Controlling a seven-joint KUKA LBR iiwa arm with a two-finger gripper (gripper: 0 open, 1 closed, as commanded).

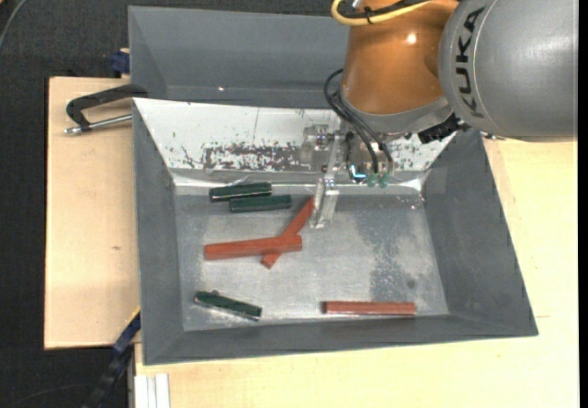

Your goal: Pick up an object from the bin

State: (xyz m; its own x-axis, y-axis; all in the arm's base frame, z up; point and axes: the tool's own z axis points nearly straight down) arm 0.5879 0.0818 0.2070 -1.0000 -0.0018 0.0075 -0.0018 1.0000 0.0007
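Camera view: gripper [323, 199] at upper-right end of diagonal red stick [295, 225]; open or closed unclear.

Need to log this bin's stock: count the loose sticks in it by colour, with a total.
Red sticks: 3
Dark green sticks: 3
Total: 6

Black "KUKA" lettering [465, 62], running sideways, on the grey arm housing [528, 48] at upper right
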